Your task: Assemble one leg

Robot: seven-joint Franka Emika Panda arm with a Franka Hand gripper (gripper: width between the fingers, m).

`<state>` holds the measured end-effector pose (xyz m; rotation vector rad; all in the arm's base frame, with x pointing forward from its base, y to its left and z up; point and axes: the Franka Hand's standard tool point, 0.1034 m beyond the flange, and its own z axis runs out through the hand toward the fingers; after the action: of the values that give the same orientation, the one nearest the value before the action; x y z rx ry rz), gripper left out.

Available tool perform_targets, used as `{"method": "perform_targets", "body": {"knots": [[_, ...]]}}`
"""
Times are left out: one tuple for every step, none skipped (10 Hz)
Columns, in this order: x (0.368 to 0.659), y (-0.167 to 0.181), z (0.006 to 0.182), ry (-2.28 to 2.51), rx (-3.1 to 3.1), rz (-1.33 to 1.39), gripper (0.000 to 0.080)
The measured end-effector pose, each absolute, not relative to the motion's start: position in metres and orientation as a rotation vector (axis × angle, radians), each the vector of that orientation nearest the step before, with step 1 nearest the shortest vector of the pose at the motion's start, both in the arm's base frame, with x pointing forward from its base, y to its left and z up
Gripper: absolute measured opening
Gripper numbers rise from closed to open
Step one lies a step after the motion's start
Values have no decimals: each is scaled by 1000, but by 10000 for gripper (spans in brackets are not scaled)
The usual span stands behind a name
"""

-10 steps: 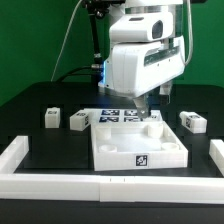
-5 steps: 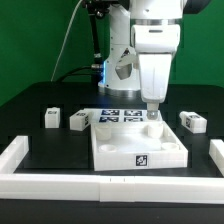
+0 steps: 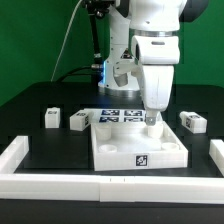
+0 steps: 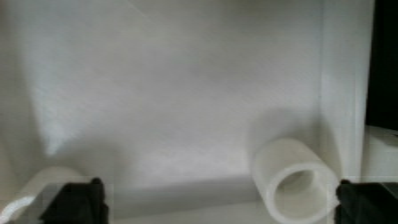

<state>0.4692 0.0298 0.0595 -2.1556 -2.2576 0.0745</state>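
Note:
My gripper (image 3: 152, 110) hangs over the far right corner of the large flat white panel (image 3: 125, 145). In the wrist view the two dark fingertips (image 4: 71, 200) stand wide apart, so the gripper (image 4: 217, 200) is open. One of the panel's round corner sockets stands between them, close to one finger, not clamped. In the exterior view that socket (image 3: 152, 121) shows just under the fingers at the panel's corner. Three legs lie on the black table: two on the exterior view's left (image 3: 52, 117) (image 3: 79, 121) and one on its right (image 3: 192, 121).
The marker board (image 3: 113, 116) lies behind the panel. A low white wall (image 3: 20, 158) borders the table on the exterior view's left, front (image 3: 110, 186) and right (image 3: 216, 150). The arm's base and cables stand at the back.
The gripper has swung to the exterior view's right and turned upright, then come down a little over the panel's far right corner. The legs on the table have not moved.

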Motion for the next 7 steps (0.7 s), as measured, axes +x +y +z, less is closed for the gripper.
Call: {"method": "perform_targets", "body": {"knots": [[468, 26, 58, -2286, -2120, 76, 650], [457, 18, 50, -2323, -2075, 64, 650], [439, 10, 40, -2352, -2026, 58, 650], [429, 6, 31, -2350, -2014, 59, 650], [419, 3, 20, -2350, -1992, 58, 650], [412, 0, 12, -2336, -1979, 72, 650], [409, -4, 7, -2323, -1982, 77, 650]]}}
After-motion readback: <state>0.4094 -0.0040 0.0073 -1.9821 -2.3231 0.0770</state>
